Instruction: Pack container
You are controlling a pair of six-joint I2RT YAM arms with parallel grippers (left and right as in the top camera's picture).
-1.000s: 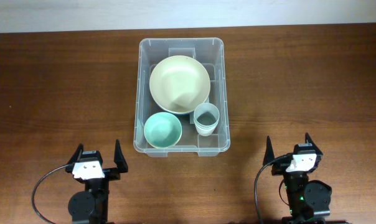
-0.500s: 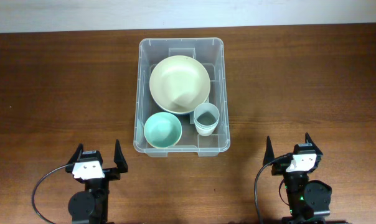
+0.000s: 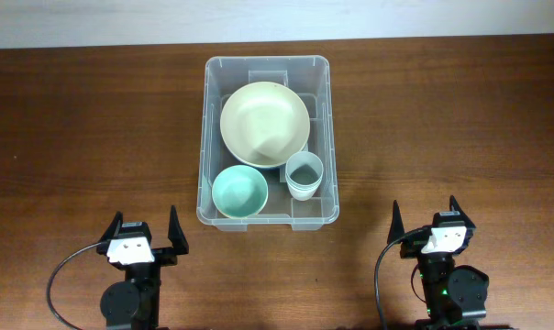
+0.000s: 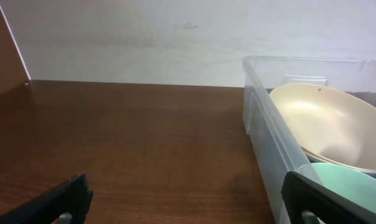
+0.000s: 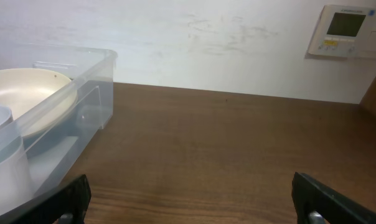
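The container (image 3: 206, 137) is a large clear plastic bin in the middle of the wooden table. Inside it lie a big cream bowl (image 3: 264, 123), a small mint-green bowl (image 3: 239, 191) and a pale stack of cups (image 3: 304, 174). My left gripper (image 3: 145, 227) rests near the front edge, left of the container, open and holding nothing. My right gripper (image 3: 424, 217) sits near the front edge to the container's right, also open and holding nothing. The left wrist view shows the container's wall (image 4: 266, 134) with the cream bowl (image 4: 325, 124) behind it. The right wrist view shows the container (image 5: 91, 93) at left.
A white wall runs behind the table's far edge, with a thermostat panel (image 5: 343, 30) mounted on it at the right. Bare brown tabletop (image 3: 84, 128) lies on both sides of the container.
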